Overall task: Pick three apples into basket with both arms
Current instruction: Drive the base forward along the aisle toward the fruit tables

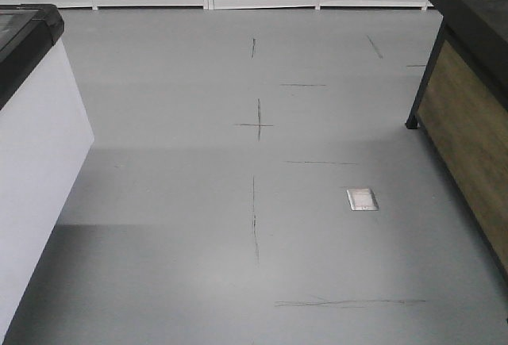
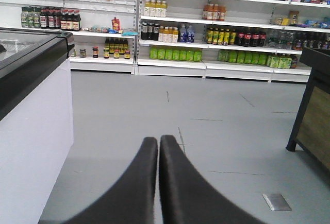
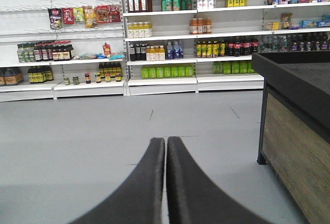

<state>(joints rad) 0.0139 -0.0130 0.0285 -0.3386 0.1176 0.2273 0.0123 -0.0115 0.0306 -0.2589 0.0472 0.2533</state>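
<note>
Filling most of every view is a bare grey shop floor (image 1: pixel 198 202), which suggests the task is at its very start, with the robot in an aisle and nothing picked. Along the top of the frame run white shelves (image 2: pixel 206 28) stocked with bottles and jars. A white cabinet (image 1: pixel 32 162) with a black lid takes up the left edge, and a wood-sided stand (image 1: pixel 468 139) with a dark top takes up the right edge. No fruit shows on either of them.

The left tool (image 2: pixel 158 140) sits at the bottom centre of its wrist view, its two black fingers pressed together and holding nothing. The right tool (image 3: pixel 165 140) looks the same in its own view, closed and empty. A small metal plate (image 1: pixel 362 199) lies in the floor at lower right, and a thin cross mark (image 1: pixel 258 125) sits near the middle.

Neither the apples nor the basket appear in any view, so their place cannot be told. The next move likely calls for driving or turning the base until they come into sight, then opening both tools before reaching.
</note>
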